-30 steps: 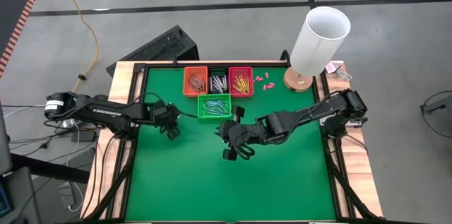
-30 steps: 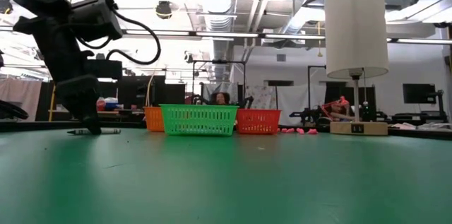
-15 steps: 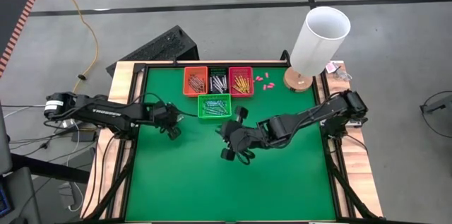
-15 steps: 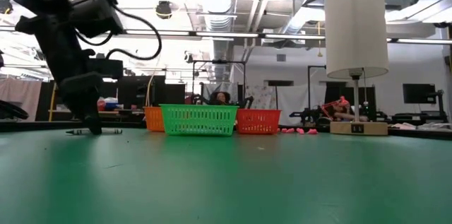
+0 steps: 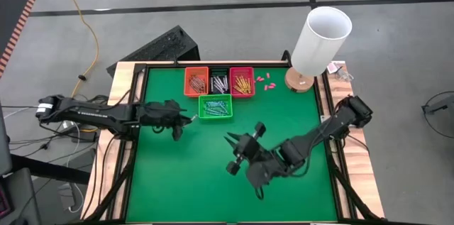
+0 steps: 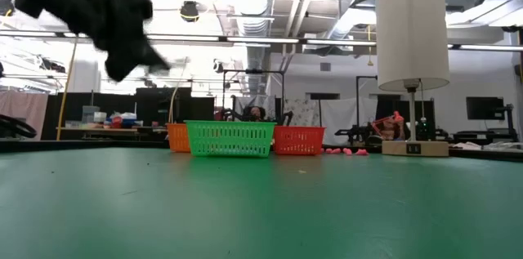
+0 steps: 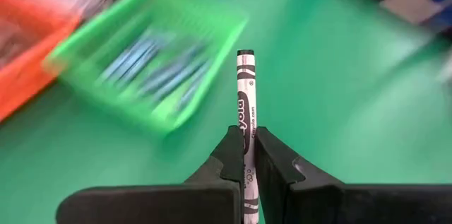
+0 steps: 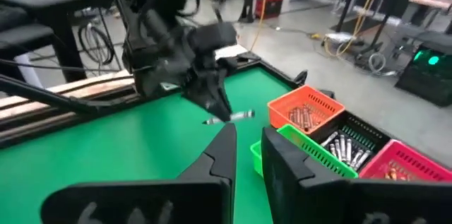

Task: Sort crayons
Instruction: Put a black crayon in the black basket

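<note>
Apparently raised, left hand (image 7: 245, 155) pinches grey crayon (image 7: 245, 104).

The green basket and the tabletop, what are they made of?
The green basket looks like hard plastic: its walls are a stiff grid of thin bars with a solid rim. The tabletop looks like a matte green mat or felt, flat, even and without shine, though the exact material is unclear.

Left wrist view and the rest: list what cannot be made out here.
- Left wrist view: the green basket and its crayons are motion-blurred; the picture's bottom edge cuts off the lower end of the grey crayon.
- Low view: the left arm is a dark smear.
- High view: wrappers in the baskets are too small to read.
- Right gripper: holds nothing.
</note>
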